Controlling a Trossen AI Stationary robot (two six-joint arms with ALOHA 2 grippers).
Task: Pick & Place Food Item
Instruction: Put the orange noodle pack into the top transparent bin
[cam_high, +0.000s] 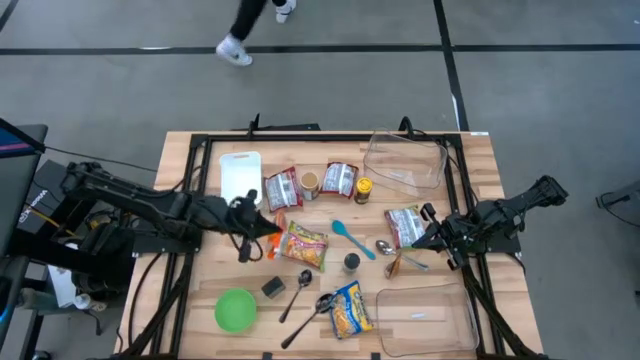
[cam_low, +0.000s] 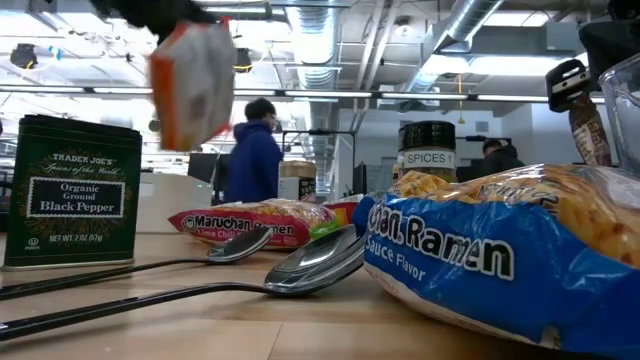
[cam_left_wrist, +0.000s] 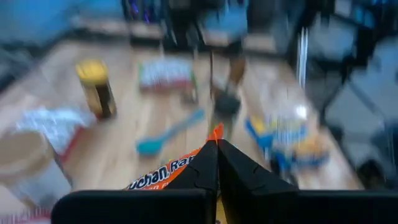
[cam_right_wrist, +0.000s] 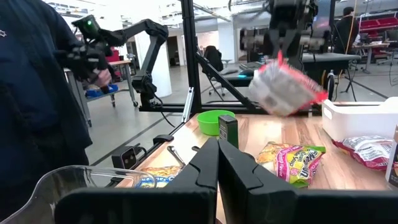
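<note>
Two dark arms reach in over the wooden table (cam_high: 210, 300). The left hand (cam_high: 268, 229) is clamped on a crinkly orange-and-white ramen packet (cam_right_wrist: 285, 89), holding it clear of the table by its top edge, above the spot between the white rectangular tub (cam_high: 240, 174) and the yellow-green ramen packet (cam_high: 304, 245); in the low view the packet (cam_low: 194, 84) hangs in the air, and in the left wrist view its orange corner (cam_left_wrist: 214, 132) sticks up between the closed fingers (cam_left_wrist: 238, 171). The right hand (cam_high: 432, 240) has its fingers pressed together with a thin brown packet hanging from them and sits over the table's right side, just beside the red-and-silver ramen packet (cam_high: 405, 223) and the metal spoon (cam_high: 390, 248). A clear plastic tray (cam_high: 406, 160) stands at the back right, and another clear plastic container (cam_high: 424, 318) at the front right. Near the front left lies a green round bowl (cam_high: 235, 310).
</note>
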